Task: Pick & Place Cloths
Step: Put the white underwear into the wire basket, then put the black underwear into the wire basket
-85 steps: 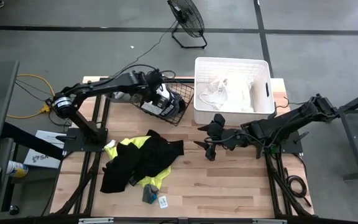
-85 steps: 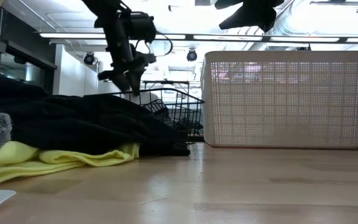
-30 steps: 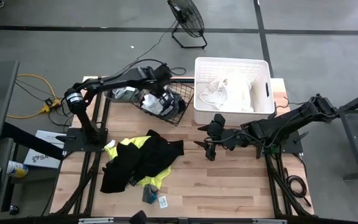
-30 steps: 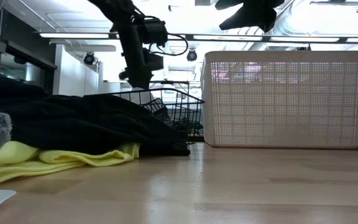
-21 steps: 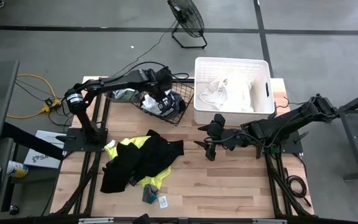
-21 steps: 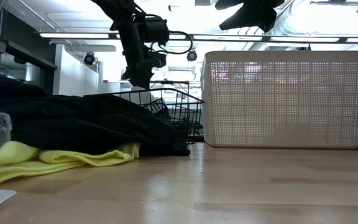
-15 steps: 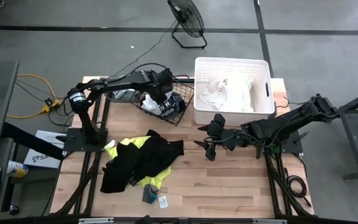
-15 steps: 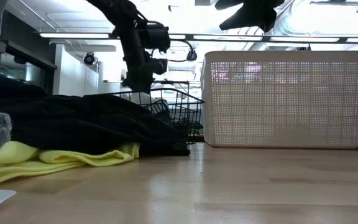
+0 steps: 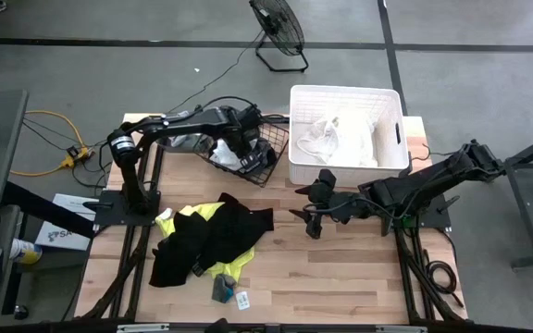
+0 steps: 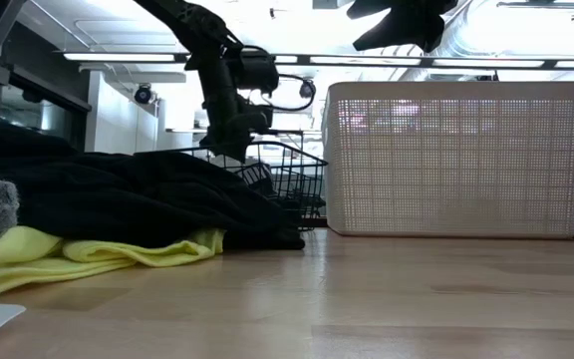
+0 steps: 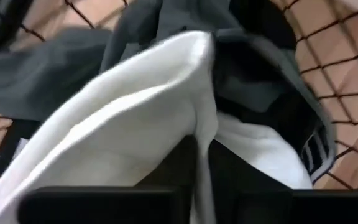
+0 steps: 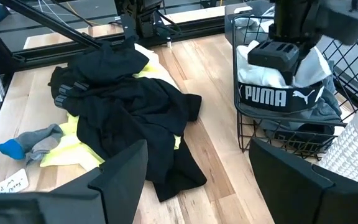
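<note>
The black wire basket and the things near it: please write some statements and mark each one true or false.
1. The left pincer is down in the black wire basket. True.
2. The white rigid plastic tub is empty. False: white cloth lies in it.
3. A black and neon yellow pile of cloths lies on the wooden table. True.
4. The right pincer holds a cloth. False: it is open, over bare table.
5. The basket holds only grey cloths. False: white and black ones too.

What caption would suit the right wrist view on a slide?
Left pincer lowered into wire basket of cloths; black and yellow pile waits on table.
</note>
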Action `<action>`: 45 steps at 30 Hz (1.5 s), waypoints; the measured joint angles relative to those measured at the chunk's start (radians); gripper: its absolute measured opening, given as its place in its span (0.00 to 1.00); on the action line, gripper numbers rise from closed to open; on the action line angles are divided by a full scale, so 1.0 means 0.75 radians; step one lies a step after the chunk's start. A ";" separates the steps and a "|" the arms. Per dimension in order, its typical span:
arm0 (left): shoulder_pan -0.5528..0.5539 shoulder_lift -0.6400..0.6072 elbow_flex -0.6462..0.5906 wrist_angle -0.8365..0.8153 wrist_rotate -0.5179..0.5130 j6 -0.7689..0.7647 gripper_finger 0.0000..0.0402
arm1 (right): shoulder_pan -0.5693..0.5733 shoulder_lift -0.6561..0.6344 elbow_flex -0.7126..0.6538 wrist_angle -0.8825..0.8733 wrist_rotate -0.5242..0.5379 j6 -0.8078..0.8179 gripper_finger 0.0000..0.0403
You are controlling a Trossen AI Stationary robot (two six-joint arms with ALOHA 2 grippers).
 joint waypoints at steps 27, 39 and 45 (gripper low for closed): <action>-0.172 -0.065 0.463 -0.746 -0.003 -0.070 0.52 | 0.001 0.000 0.000 -0.028 -0.001 0.067 0.68; -0.462 -0.461 0.250 -0.747 -0.135 -0.245 0.52 | 0.010 0.000 0.001 -0.036 -0.004 0.091 0.68; -0.641 -0.641 0.062 -0.739 -0.178 -0.445 0.52 | 0.013 0.000 0.000 -0.037 -0.004 0.100 0.68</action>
